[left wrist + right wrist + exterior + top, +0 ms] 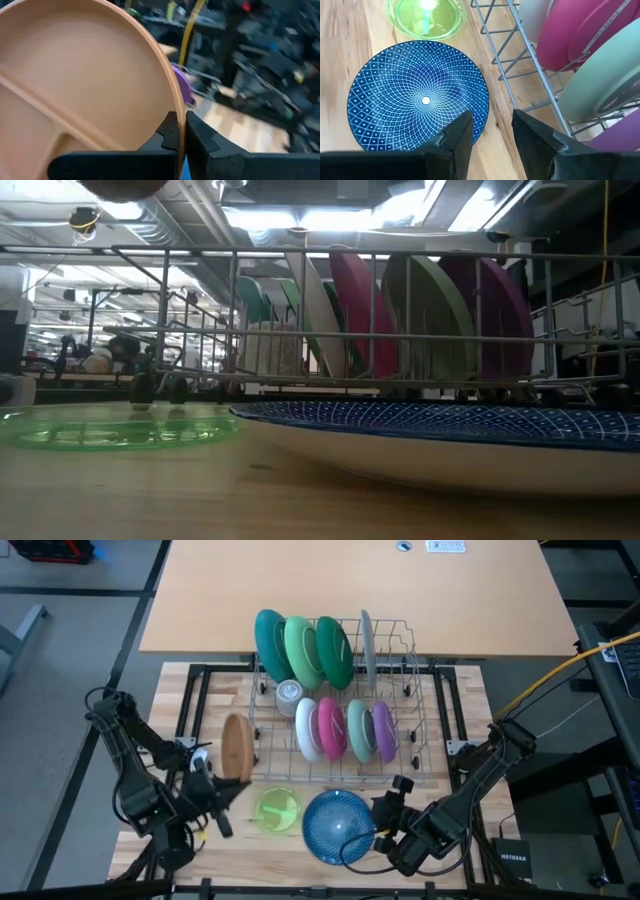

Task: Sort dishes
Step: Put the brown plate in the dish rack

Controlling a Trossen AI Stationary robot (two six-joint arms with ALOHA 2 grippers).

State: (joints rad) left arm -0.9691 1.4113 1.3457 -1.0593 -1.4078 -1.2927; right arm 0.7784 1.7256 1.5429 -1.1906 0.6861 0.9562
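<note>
Tan plastic, a round plate with dividers inside, is pinched by its rim in the left claw. The claw is shut tight on the thin edge, and the tan plate stands on its side in the air, just beside the left end of the wire rack, over the left part of the counter.

That is a small grip on a big plate. I think the plate could swing or slip out if the arm turns fast. Then it would drop onto the counter or onto the pale green bowl, which lies flat near the front edge. The plate could also bump the rack wires if it goes in crooked, and that could push it out of the claw.

The blue patterned plate lies flat at the front edge too, just beside the green bowl and close to the rack. The right claw hangs well above its rim with the fingers apart, holding nothing. If it comes down wrong, it could shove the blue plate toward the front edge, or knock the rack.

In the rack, the white, pink, pale green and purple plates stand in the front row. The teal, two green and grey plates stand in the back row. A hard bump could tip them.
</note>
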